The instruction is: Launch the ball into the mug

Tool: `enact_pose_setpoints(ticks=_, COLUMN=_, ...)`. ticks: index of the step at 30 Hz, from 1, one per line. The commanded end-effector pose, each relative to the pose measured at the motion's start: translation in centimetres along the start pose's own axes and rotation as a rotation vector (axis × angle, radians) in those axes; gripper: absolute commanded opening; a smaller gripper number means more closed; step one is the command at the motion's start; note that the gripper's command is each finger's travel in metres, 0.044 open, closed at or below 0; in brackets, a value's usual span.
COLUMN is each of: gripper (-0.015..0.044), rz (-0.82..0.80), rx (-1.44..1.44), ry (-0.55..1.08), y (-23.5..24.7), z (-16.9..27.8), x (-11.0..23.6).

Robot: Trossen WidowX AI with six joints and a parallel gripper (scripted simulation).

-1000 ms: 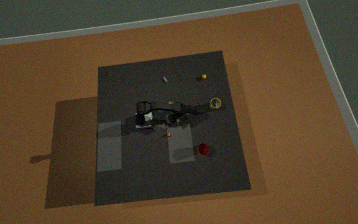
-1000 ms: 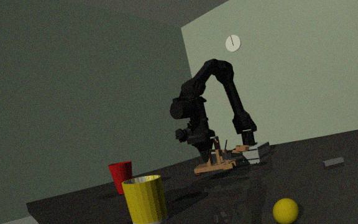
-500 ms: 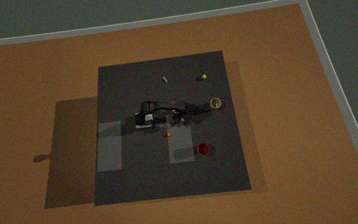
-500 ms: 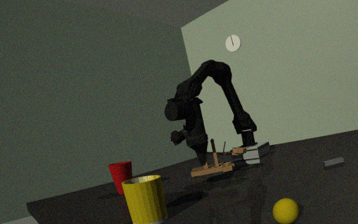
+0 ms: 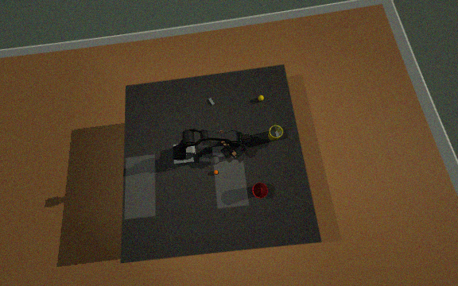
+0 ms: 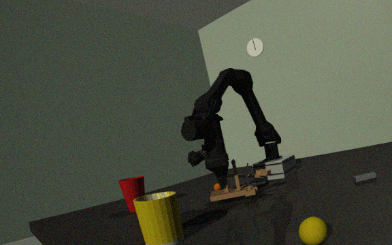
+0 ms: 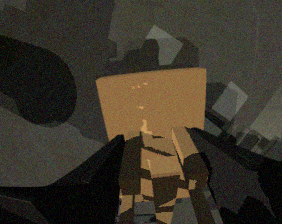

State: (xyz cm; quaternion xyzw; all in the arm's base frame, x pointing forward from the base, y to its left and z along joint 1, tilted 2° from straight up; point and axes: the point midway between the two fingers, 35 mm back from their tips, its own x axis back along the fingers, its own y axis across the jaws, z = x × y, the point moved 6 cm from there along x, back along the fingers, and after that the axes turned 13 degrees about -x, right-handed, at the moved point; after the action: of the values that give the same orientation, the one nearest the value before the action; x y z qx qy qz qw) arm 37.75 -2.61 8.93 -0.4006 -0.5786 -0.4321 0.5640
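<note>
The gripper (image 6: 222, 181) is clamped on the wooden catapult (image 6: 234, 193), low over its base, apparently to turn it. The orange ball (image 6: 217, 186) lies on the dark table (image 6: 335, 201) just beside the catapult (not loaded yet). The yellow mug (image 6: 158, 217) stands near the table's front edge. Loading, aiming and firing all seem left.

The black arm (image 6: 237, 88) arches high; its gripper (image 6: 222, 180) points down, fingers clamped on something.
</note>
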Motion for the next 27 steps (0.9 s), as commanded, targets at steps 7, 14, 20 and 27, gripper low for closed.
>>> enact_pose_setpoints(ticks=7, gripper=0.0000, rz=-0.007, rx=0.002, ry=0.001, y=0.0, z=0.1, x=-1.4)
enact_pose_setpoints(ticks=14, gripper=0.0000, rz=0.000, rx=0.002, ry=0.000, y=0.0, z=0.0, x=-1.6)
enact_pose_setpoints(ticks=20, gripper=0.0105, rz=0.000, rx=0.002, ry=0.000, y=0.0, z=0.0, x=-1.6)
enact_pose_setpoints(ticks=27, gripper=0.0289, rz=0.000, rx=0.002, ry=0.000, y=0.0, z=0.0, x=-1.6)
